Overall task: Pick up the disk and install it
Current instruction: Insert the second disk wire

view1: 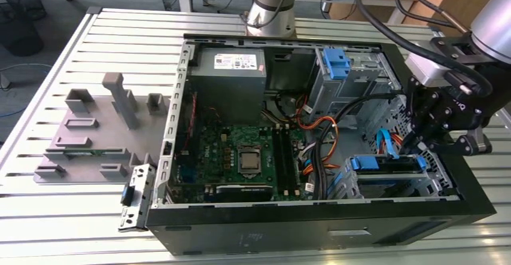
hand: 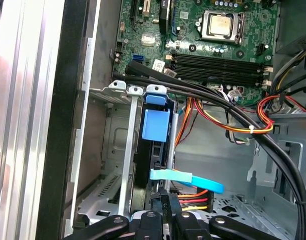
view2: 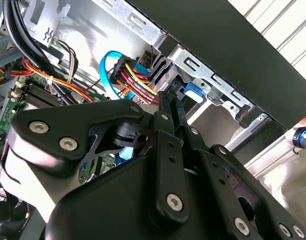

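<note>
Disk (view1: 386, 164) sits in the drive cage (view1: 435, 184) at the case's near right corner in the exterior view, blue frame showing. Gripper (view1: 438, 138) hangs just beyond it, clenched. Pushing squarely along the cage rails, clear of the cables (hand: 213, 102), should seat it well.

1. Arm (view1: 276, 2): silver-grey round tube segments w/ a darker joint band, rising at the back of the exterior view.
2. Wrist block (view1: 435, 67): light grey metal, sitting above black hardware.
3. Cables (view1: 383, 20): thick black, several, looping along the arm.
4. Claw (view1: 447, 134): matte black body, angular link bars.
5. Linkage plates (view2: 67, 135): black, rounded ends, silver screw heads at pivots, in second wrist view.
</note>
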### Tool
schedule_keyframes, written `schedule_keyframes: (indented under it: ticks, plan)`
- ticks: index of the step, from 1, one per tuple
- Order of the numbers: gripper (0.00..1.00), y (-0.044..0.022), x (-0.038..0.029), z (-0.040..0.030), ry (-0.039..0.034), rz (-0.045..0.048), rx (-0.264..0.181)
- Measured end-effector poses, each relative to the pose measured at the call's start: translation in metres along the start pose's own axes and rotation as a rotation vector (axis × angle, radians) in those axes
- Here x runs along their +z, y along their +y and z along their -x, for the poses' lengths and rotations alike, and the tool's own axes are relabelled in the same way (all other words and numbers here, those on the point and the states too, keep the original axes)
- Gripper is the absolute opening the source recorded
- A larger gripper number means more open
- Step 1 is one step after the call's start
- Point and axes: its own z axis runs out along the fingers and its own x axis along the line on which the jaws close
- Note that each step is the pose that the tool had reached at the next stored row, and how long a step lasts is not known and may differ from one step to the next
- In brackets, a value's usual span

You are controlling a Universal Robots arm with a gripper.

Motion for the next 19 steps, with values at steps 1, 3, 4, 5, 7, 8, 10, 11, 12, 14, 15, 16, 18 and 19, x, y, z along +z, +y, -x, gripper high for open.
schedule_keyframes:
  ticks: [1,3,4,5,7,8,10,11,12,14,15,16,18,19]
  plan:
    - [0.17,0.0003,0.0002,-0.0001,0.0001,-0.0012,0.0]
    - [0.17,0.0008,0.0006,-0.0004,0.0002,-0.0034,0.001]
    - [0.17,0.0009,0.0008,-0.0005,0.0002,-0.004,0.001]
    - [0.17,0.0011,0.001,-0.0007,0.0002,-0.0046,0.002]
    - [0.17,0.0015,0.0013,-0.0009,0.0007,-0.0059,0.003]
    - [0.17,0.0017,0.0015,-0.0009,0.0007,-0.0064,0.004]
    - [0.17,0.0019,0.0019,-0.0011,0.0006,-0.0064,0.012]
    - [0.17,0.002,0.0021,-0.0012,0.0006,-0.0063,0.017]
    - [0.17,0.0021,0.0022,-0.0012,0.0005,-0.006,0.024]
    - [0.17,0.0021,0.0023,-0.0012,0.0005,-0.0057,0.034]
    - [0.17,0.0021,0.0023,-0.0012,0.0004,-0.0057,0.035]
    - [0.17,0.0021,0.0023,-0.0012,0.0004,-0.0057,0.035]
    - [0.17,0.0022,0.0023,-0.0012,0.0004,-0.0057,0.035]
    - [0.17,0.0024,0.0024,-0.0012,0.0003,-0.0064,0.035]
